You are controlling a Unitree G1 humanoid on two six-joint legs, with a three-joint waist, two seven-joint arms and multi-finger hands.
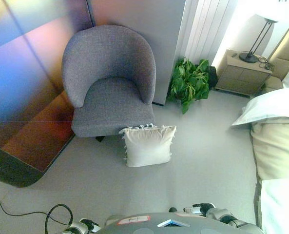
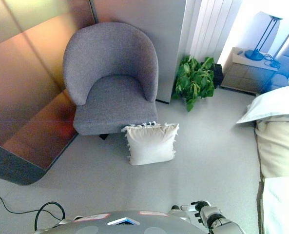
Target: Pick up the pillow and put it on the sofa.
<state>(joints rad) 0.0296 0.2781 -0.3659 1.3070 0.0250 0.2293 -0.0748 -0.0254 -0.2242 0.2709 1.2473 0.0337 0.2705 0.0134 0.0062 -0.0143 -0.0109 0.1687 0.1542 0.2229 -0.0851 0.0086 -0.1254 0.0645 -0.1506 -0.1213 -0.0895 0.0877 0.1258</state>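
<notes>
A cream pillow (image 1: 148,145) with a fringed top edge stands upright on the light floor. It leans against the front right corner of a grey round-backed armchair (image 1: 110,83), the sofa, whose seat is bare. My left hand (image 1: 82,226) shows only partly at the bottom edge, left of centre. My right hand (image 1: 202,209) shows low at the bottom right, also in the right eye view (image 2: 199,206). Both hands are well short of the pillow and hold nothing that I can see.
A green potted plant (image 1: 189,83) stands right of the armchair by a white curtain. A nightstand (image 1: 242,73) with a lamp (image 1: 259,36) is at the back right. A bed (image 1: 278,151) with white pillows fills the right edge. A glossy wall panel (image 1: 22,97) lines the left.
</notes>
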